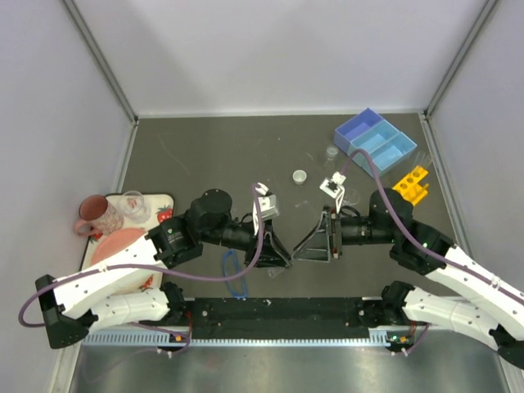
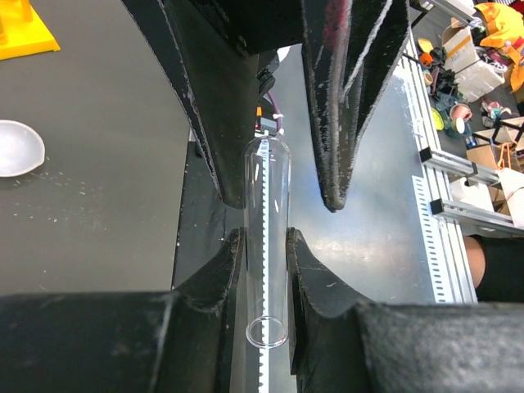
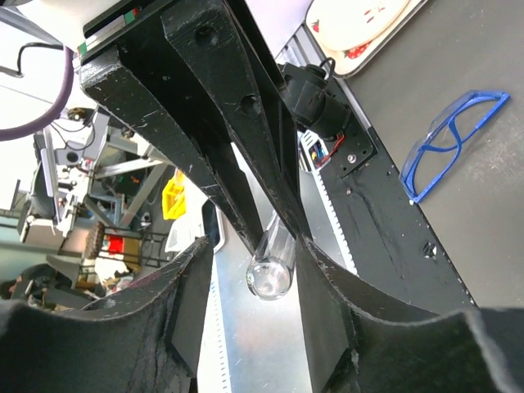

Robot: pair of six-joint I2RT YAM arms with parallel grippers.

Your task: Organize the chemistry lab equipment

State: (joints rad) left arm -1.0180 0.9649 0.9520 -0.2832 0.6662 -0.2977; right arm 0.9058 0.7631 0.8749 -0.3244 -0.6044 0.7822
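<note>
A thin clear tube [image 2: 266, 246] is clamped between my left gripper's [image 2: 264, 237] fingers, open end toward the wrist. My left gripper [image 1: 278, 252] and right gripper [image 1: 315, 244] meet tip to tip at the table's middle front. My right gripper [image 3: 250, 246] is open, and the tube's rounded end [image 3: 272, 270] lies between its fingers, close to one and clear of the other. Blue-framed goggles [image 1: 236, 273] lie under the left arm. A white dish [image 1: 300, 175], the yellow rack [image 1: 412, 183] and the light-blue tray [image 1: 377, 141] are at the back right.
A small clear beaker [image 1: 331, 153] stands next to the blue tray, and another [image 1: 352, 196] is near the right wrist. At the left, a white tray [image 1: 168, 201] holds a pink mug [image 1: 92, 214], a clear cup [image 1: 133, 205] and a pink plate [image 1: 119, 246].
</note>
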